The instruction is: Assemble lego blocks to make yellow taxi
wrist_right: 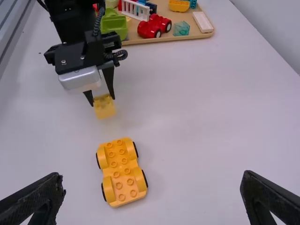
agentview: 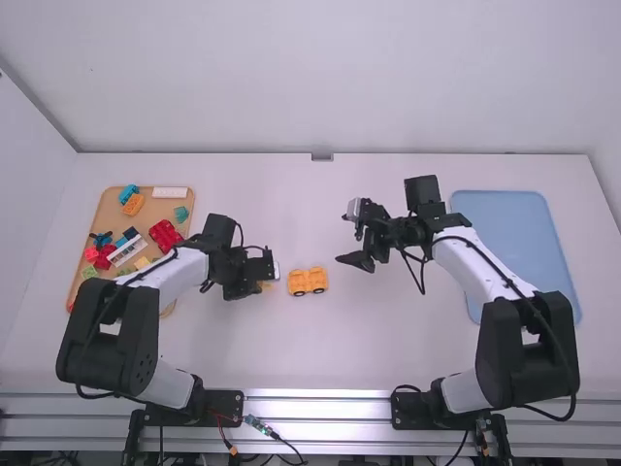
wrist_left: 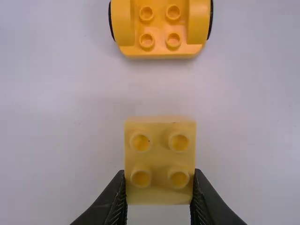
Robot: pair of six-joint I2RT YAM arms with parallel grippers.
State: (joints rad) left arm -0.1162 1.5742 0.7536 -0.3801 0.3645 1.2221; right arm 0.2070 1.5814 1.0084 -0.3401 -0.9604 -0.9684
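Observation:
Near the middle of the table, the yellow-orange car base (agentview: 308,281) stands on its wheels, studs up; its near end (wrist_left: 159,28) shows in the left wrist view and all of it (wrist_right: 122,171) in the right wrist view. Just left of it is my left gripper (agentview: 262,275). In its wrist view the left gripper (wrist_left: 159,190) is shut on a yellow two-by-two block (wrist_left: 160,161), studs toward the camera, apart from the base; the same block (wrist_right: 104,107) hangs from the fingers. My right gripper (agentview: 357,238) stands right of and beyond the base, and its own view shows the right gripper (wrist_right: 152,192) open with nothing between.
A wooden tray (agentview: 105,216) at the left holds several loose pieces, among them a red car base (wrist_right: 154,26), a green piece (wrist_right: 114,23) and a white fence. A blue tray (agentview: 516,228) lies at the right, partly behind the right arm.

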